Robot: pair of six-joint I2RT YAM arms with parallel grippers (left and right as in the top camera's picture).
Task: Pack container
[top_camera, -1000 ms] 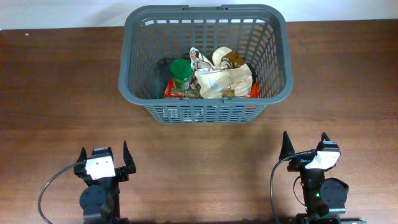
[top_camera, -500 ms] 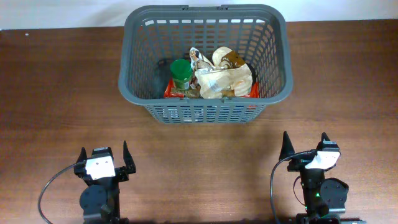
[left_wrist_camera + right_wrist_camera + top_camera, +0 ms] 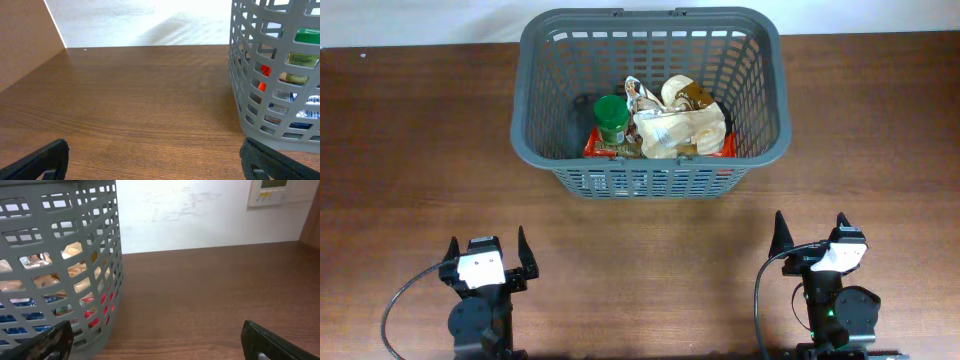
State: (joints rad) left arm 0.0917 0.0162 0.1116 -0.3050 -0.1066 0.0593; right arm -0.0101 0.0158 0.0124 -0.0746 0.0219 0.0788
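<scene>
At the near left edge of the brown wooden tabletop (image 3: 420, 150) sits the left hand (image 3: 487, 243), its two dark fingers (image 3: 40, 160) spread wide apart with nothing between them; in its wrist view they show only at the bottom corners, over bare wood. Further back and near the middle stands the container (image 3: 650, 180), a large grey slotted basket resting on the tabletop, well apart from both arms. Inside it, toward the near wall, a green-lidded jar (image 3: 612, 115) stands on the left, just beside a crumpled tan and white bag (image 3: 675, 128), and a red packet (image 3: 592, 148) shows beneath them. The left wrist view catches the container (image 3: 250, 75) at its right side; the right wrist view has the container (image 3: 60, 255) at its left. At the near right edge is the right hand (image 3: 810, 228), also spread open and holding nothing, its fingers (image 3: 270, 342) dark at the bottom corners.
</scene>
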